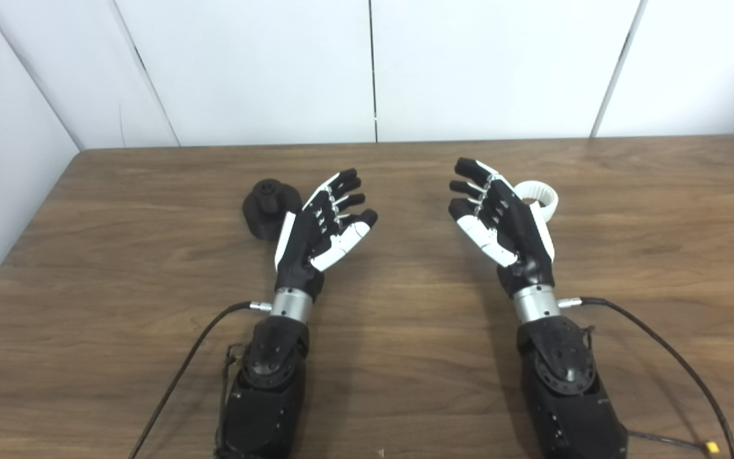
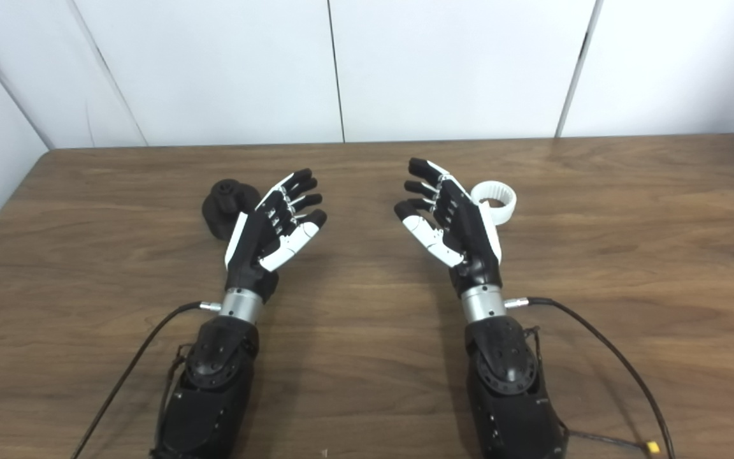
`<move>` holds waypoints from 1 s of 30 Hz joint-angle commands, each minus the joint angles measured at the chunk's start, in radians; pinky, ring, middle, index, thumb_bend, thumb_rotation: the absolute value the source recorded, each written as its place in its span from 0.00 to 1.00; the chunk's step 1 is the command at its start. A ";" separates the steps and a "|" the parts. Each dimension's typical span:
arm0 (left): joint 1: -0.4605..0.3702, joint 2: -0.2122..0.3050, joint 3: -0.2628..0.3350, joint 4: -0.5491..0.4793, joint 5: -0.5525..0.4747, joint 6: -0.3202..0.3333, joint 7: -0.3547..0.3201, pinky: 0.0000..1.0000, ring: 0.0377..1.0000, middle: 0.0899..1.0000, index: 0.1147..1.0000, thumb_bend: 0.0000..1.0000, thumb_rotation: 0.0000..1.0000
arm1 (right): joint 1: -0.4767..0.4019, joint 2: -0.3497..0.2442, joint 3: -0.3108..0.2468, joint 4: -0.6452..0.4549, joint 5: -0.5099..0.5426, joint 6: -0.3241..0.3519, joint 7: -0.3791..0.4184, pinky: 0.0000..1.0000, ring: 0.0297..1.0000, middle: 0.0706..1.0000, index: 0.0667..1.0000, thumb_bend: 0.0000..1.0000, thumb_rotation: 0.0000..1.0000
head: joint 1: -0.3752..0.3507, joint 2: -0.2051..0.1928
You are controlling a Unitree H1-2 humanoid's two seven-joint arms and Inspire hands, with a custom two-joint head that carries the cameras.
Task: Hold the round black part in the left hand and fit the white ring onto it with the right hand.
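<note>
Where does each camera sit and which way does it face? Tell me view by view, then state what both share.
Left eye view: on the head, looking forward and down at the brown wooden table; both black forearms and the open left hand and right hand show.
Right eye view: beside it, slightly rightward, same downward aim; the same arms and hands show.
Shared: the round black part lying beside the left hand, the white toothed ring behind the right hand, the white panelled wall.

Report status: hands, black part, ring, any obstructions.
Left hand and right hand open, empty. Round black part on table beside left hand; white ring behind right hand. Nothing between them.
</note>
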 commanded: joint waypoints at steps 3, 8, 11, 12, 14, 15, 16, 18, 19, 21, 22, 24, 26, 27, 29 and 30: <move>-0.033 -0.001 -0.002 -0.021 0.000 -0.033 -0.004 0.65 0.78 0.83 0.81 0.74 0.38 | 0.040 -0.007 -0.006 0.021 0.001 -0.009 -0.001 0.70 0.76 0.81 0.77 0.68 0.48 | 0.000 0.001; -0.035 0.004 -0.008 -0.016 -0.003 -0.049 -0.016 0.67 0.80 0.85 0.82 0.51 0.06 | 0.039 -0.004 -0.007 0.026 0.022 -0.022 0.011 0.70 0.77 0.83 0.79 0.49 0.04 | -0.003 0.002; -0.033 0.003 -0.009 -0.020 0.000 -0.044 -0.013 0.68 0.80 0.85 0.82 0.47 0.01 | 0.042 -0.006 -0.004 0.020 0.018 -0.016 0.010 0.71 0.77 0.83 0.79 0.48 0.01 | -0.004 0.003; -0.032 0.002 -0.008 -0.022 0.004 -0.042 -0.009 0.66 0.79 0.84 0.81 0.51 0.09 | 0.043 -0.006 -0.003 0.020 0.014 -0.016 0.007 0.71 0.77 0.83 0.79 0.52 0.11 | -0.003 0.003; -0.030 0.002 -0.008 -0.023 0.010 -0.041 -0.003 0.65 0.78 0.84 0.81 0.57 0.20 | 0.045 -0.006 -0.003 0.019 0.013 -0.017 0.005 0.70 0.76 0.82 0.79 0.57 0.24 | -0.001 0.003; -0.029 0.001 -0.008 -0.022 0.013 -0.043 -0.001 0.65 0.78 0.83 0.81 0.60 0.25 | 0.045 -0.006 -0.004 0.018 0.014 -0.016 0.006 0.70 0.76 0.82 0.79 0.58 0.26 | -0.001 0.003; -0.029 0.001 -0.008 -0.021 0.014 -0.044 0.000 0.65 0.78 0.83 0.81 0.62 0.28 | 0.046 -0.007 -0.004 0.016 0.015 -0.016 0.007 0.69 0.76 0.82 0.79 0.58 0.27 | -0.001 0.003; -0.027 0.000 -0.008 -0.026 0.014 -0.038 0.000 0.64 0.78 0.84 0.82 0.62 0.27 | 0.047 -0.006 -0.004 0.015 0.018 -0.013 0.009 0.68 0.76 0.82 0.79 0.59 0.29 | -0.002 0.003; -0.027 0.000 -0.008 -0.028 0.013 -0.035 0.000 0.65 0.79 0.84 0.82 0.61 0.26 | 0.048 -0.006 -0.004 0.014 0.020 -0.012 0.010 0.68 0.76 0.82 0.79 0.59 0.29 | -0.002 0.003; -0.026 0.000 -0.008 -0.028 0.015 -0.037 0.001 0.65 0.78 0.84 0.82 0.61 0.26 | 0.048 -0.006 -0.004 0.013 0.015 -0.010 0.007 0.69 0.76 0.82 0.79 0.60 0.29 | 0.003 0.002; -0.026 0.000 -0.008 -0.027 0.017 -0.040 0.002 0.65 0.78 0.84 0.82 0.61 0.26 | 0.049 -0.007 -0.003 0.012 0.014 -0.009 0.007 0.69 0.76 0.82 0.78 0.59 0.29 | 0.007 0.001; -0.026 -0.001 -0.008 -0.025 0.017 -0.044 0.003 0.65 0.78 0.84 0.82 0.61 0.26 | 0.048 -0.007 -0.004 0.012 0.019 -0.009 0.010 0.69 0.76 0.82 0.78 0.59 0.29 | 0.035 -0.005; -0.028 -0.004 -0.011 -0.018 0.029 -0.056 0.011 0.66 0.78 0.84 0.82 0.61 0.25 | 0.047 -0.010 -0.007 0.014 0.028 -0.009 0.015 0.68 0.76 0.82 0.78 0.59 0.29 | 0.071 -0.012; -0.028 -0.005 -0.013 -0.014 0.036 -0.064 0.014 0.66 0.78 0.84 0.82 0.61 0.25 | 0.048 -0.013 -0.008 0.013 0.031 -0.009 0.018 0.68 0.76 0.82 0.78 0.59 0.29 | 0.087 -0.014; -0.029 -0.010 -0.018 -0.007 0.042 -0.072 0.018 0.68 0.79 0.84 0.82 0.60 0.24 | 0.050 -0.021 -0.010 0.014 0.036 -0.014 0.023 0.68 0.75 0.82 0.78 0.58 0.29 | 0.119 -0.021; -0.029 -0.012 -0.020 -0.005 0.043 -0.074 0.019 0.68 0.79 0.84 0.82 0.59 0.23 | 0.051 -0.023 -0.011 0.014 0.039 -0.016 0.025 0.69 0.75 0.82 0.78 0.57 0.28 | 0.124 -0.022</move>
